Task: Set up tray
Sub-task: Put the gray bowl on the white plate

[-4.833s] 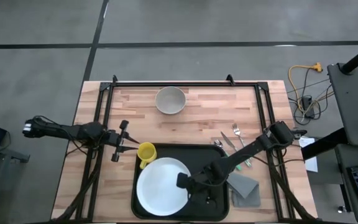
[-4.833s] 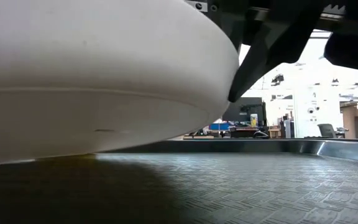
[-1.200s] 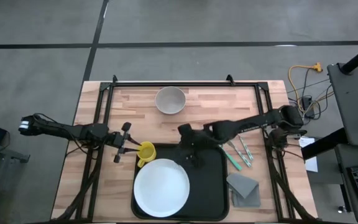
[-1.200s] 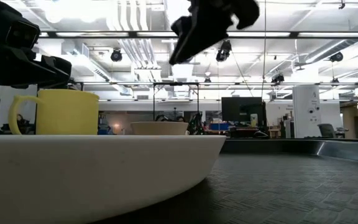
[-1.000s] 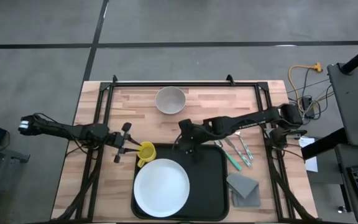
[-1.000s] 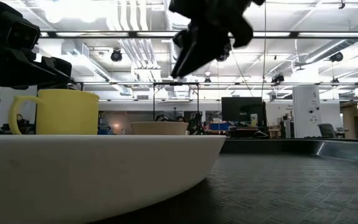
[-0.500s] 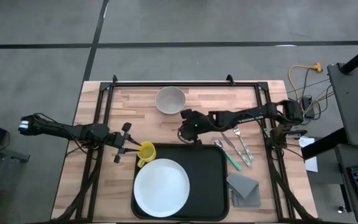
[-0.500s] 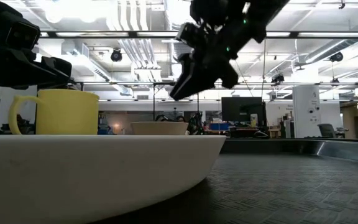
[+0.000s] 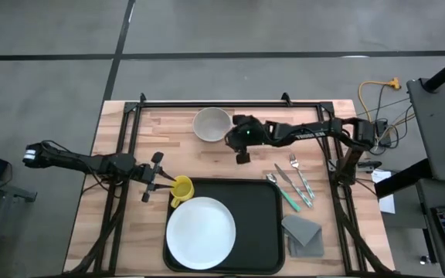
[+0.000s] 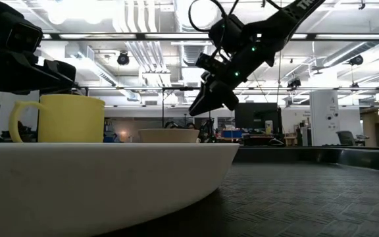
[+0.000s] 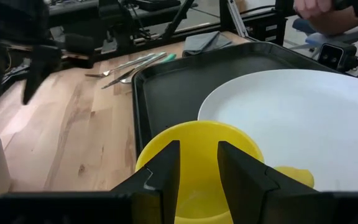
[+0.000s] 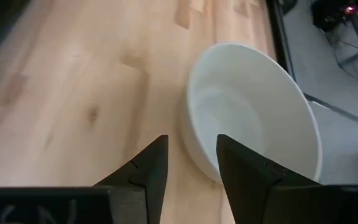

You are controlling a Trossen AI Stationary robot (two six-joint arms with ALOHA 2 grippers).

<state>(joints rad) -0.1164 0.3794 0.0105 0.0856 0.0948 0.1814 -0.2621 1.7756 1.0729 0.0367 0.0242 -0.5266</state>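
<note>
Right gripper (image 9: pixel 240 147) moved off tray (image 9: pixel 269 232) toward bowl (image 9: pixel 211 123), jaws parted, empty.

Black tray (image 9: pixel 265 202); white plate (image 9: pixel 201 232); yellow mug (image 9: pixel 181 190); white bowl (image 9: pixel 212 123); grey napkin (image 9: pixel 301 231); light wood table (image 9: pixel 168 131).

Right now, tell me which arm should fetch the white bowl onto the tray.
The right arm, probably. Its tool hovers open right beside the white bowl on the wooden table. The left tool sits at the yellow mug at the tray corner, farther from the bowl.
</note>
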